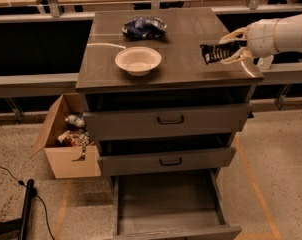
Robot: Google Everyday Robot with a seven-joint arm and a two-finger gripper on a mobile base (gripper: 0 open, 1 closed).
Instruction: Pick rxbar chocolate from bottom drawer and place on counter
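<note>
My gripper [234, 49] reaches in from the right, over the right part of the counter [181, 64]. It is shut on the rxbar chocolate [217, 51], a flat black wrapper with pale lettering that sticks out to the left of the fingers, held a little above the counter top. The bottom drawer [166, 204] stands pulled out at the foot of the cabinet, and its grey floor is bare.
A white bowl [138, 60] sits at the counter's front left and a blue-and-white snack bag [143, 27] at its back. The two upper drawers stand slightly open. A cardboard box [68, 144] with wrappers stands on the floor at the left. A workbench runs behind.
</note>
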